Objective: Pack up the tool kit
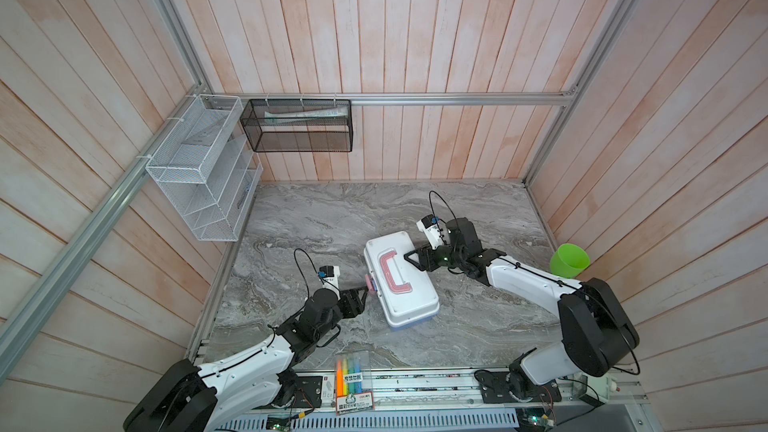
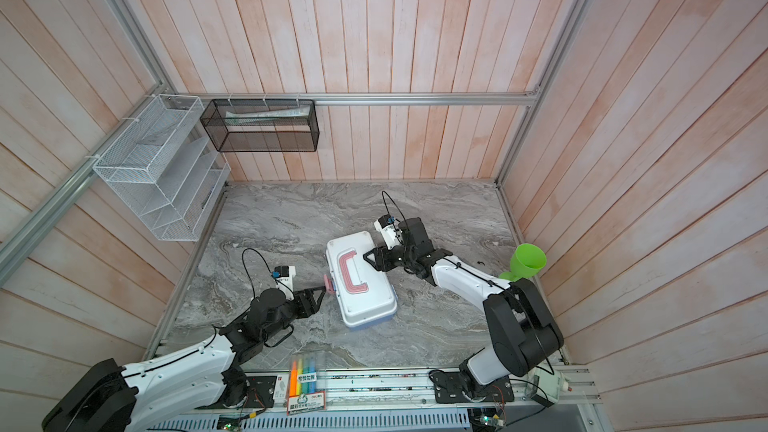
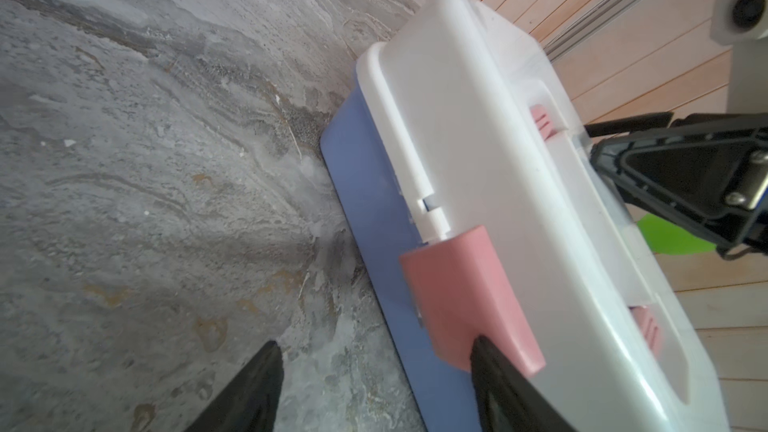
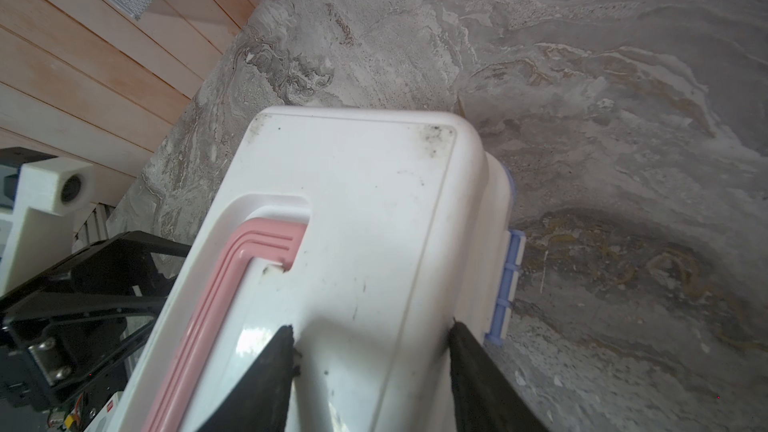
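Now left pincer (image 3: pixel 376 342) at pink latch (image 3: pixel 461 297).

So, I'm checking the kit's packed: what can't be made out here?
Tools inside the case: every view, the lid hides them.
Latch clicked or not: left wrist view, left end effector covers its tip.
Contents of the black basket: top views, mesh, too small.
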Robot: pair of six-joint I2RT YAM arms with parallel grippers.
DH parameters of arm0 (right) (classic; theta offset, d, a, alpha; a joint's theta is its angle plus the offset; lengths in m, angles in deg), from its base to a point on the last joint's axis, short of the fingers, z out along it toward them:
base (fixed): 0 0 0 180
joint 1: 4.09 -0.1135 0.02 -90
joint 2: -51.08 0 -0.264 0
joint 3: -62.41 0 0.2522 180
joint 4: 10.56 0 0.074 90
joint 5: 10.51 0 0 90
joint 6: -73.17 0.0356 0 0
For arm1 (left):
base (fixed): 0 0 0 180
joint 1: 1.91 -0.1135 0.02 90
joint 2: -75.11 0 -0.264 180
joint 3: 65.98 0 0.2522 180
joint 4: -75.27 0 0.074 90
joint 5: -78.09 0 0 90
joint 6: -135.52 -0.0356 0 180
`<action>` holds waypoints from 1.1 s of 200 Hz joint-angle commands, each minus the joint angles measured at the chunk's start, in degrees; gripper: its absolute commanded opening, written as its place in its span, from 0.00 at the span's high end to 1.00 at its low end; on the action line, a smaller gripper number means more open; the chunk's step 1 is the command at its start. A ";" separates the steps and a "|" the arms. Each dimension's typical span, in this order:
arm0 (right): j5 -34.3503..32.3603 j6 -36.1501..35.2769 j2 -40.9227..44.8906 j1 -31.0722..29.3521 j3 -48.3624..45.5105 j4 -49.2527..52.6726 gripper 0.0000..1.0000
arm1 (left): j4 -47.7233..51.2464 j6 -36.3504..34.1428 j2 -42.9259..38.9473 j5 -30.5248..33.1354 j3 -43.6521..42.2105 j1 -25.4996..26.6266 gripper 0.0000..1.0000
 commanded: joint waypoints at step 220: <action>1.60 -0.18 -2.96 -1.96 -1.67 3.31 0.44 | -13.36 2.05 2.88 -5.15 -0.45 -0.30 0.46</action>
